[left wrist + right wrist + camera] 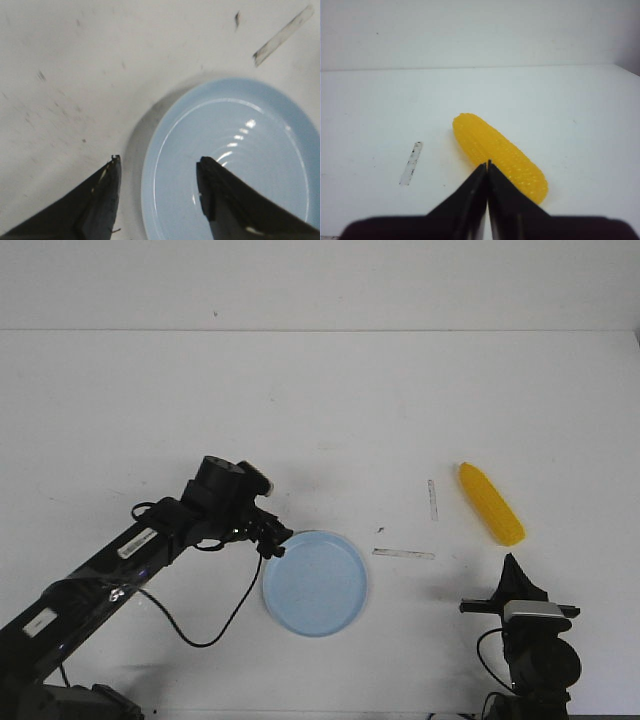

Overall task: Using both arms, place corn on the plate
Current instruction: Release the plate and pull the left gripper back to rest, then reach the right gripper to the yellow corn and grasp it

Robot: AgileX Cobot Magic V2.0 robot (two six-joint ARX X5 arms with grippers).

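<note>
Corn lying bare on the white surface at right, well apart from the plate, long axis slanting from far-left down to near-right, nearer end just ahead of the right claw. Right claw clenched to a single point and empty, aimed at the cob's near half in its wrist view, so judged the closer arm by far and needing to spread across the cob's width before any grab. Left claw released, straddling the plate's left rim, nowhere near the corn.
</note>
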